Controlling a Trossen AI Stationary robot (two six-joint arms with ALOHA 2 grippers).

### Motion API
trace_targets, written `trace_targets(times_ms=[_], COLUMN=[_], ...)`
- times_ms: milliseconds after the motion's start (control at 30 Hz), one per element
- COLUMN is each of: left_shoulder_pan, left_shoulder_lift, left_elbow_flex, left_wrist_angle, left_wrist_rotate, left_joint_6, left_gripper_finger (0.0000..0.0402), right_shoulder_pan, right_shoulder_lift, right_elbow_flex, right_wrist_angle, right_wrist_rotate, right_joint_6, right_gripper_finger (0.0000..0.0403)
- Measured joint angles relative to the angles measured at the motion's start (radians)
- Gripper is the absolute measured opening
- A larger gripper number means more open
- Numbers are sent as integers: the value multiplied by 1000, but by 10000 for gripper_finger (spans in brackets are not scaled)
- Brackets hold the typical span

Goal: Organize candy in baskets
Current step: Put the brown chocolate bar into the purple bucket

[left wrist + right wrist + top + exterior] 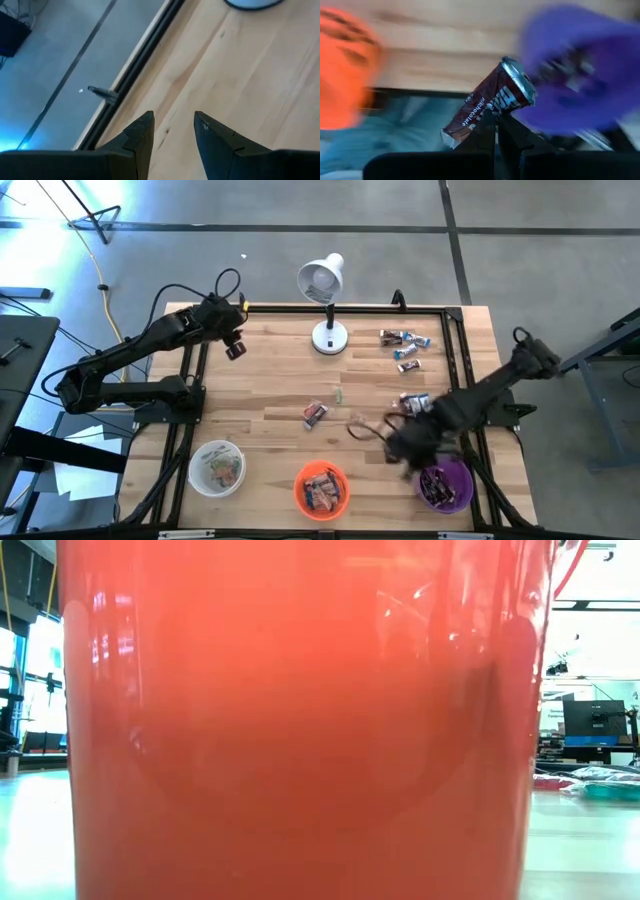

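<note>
Three baskets stand along the table's near edge: white [217,468], orange [322,488] and purple [445,485], each with candy inside. Loose candy lies at the far right [405,345] and mid-table [315,413]. My right gripper [496,131], blurred in the high view [408,448], hangs just beside the purple basket [580,65] and is shut on a brown-wrapped candy [492,100]. My left gripper [173,131] stands open and empty above the table's far left corner [235,346]. My right gripper pinches the brown candy between its two fingertips, on the wrapper's long side near mid-length [487,114]. The candy sticks out past the fingertips, tilted, with its crimped silver end [520,75] farthest from them. It is lifted clear of the table.
A white desk lamp [325,290] stands at the far middle on its round base [328,337]. More candy lies near the right arm [415,402]. The orange basket's wall [300,720] fills the low view. A dark frame rail [350,308] runs around the table's edge.
</note>
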Motion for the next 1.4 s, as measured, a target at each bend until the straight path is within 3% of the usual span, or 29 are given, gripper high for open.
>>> trace_targets(times_ms=[233,367,500,800,1067,1167,1267,1400], left_shoulder_pan=[0,0,0,0,0,0,0,0], left_shoulder_lift=[0,0,0,0,0,0,0,1], left_elbow_flex=[0,0,0,0,0,0,0,0], left_wrist_angle=[80,124,121,46,79,109,136,171], left_wrist_rotate=[-2,-3,-3,-4,-4,-5,-5,-5], left_joint_6=[-62,-135,-176,-215,-299,-270,-228,-226], left_gripper_finger=[129,129,129,129,129,129,129,129], right_shoulder_pan=[203,266,289,309,309,309,307,294], right_shoulder_lift=[-11,-10,-9,-9,-9,-9,-9,-9], right_elbow_flex=[0,0,0,1,1,1,1,1], right_wrist_angle=[-166,-177,-157,-246,-233,-194,-125,25], right_wrist_rotate=[-42,29,112,115,185,183,120,-64], right_joint_6=[233,264,185,-2,-292,-323,-324,-329], right_gripper_finger=[0,3,30,125,133,133,133,133])
